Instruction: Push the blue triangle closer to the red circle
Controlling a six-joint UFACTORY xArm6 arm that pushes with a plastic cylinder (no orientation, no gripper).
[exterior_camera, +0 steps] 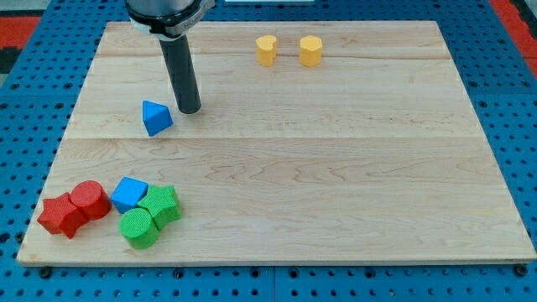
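Step in hand: lining up for the push, as far as I can judge. My tip (189, 109) sits just beside the blue triangle (156, 117), at its 2 o'clock. Can't tell whether they touch; if there's a gap, it's thin. No gripper on this rig, so nothing is released, clenched or grasped: it's a bare rod that only pushes.

Blue triangle is in the upper-left part of the wooden board (336, 184). Red circle (90, 200) is well apart from it, at the triangle's 7 o'clock, near the board's bottom-left corner.

The circle sits in a cluster: red star-like block (61, 215) touching it at its 8 o'clock, blue block (128, 194) just beside it at 3, then a green circle (137, 227) and another green block (160, 205), shape unclear. Two yellow blocks (267, 49) (310, 50) at the board's top are out of play.

Next move calls for a push toward 7 o'clock. The tip is on roughly the right side already, though a shift toward the triangle's 1 o'clock would aim better. Risk: an off-centre push spins the triangle, or it drifts into the blue block.
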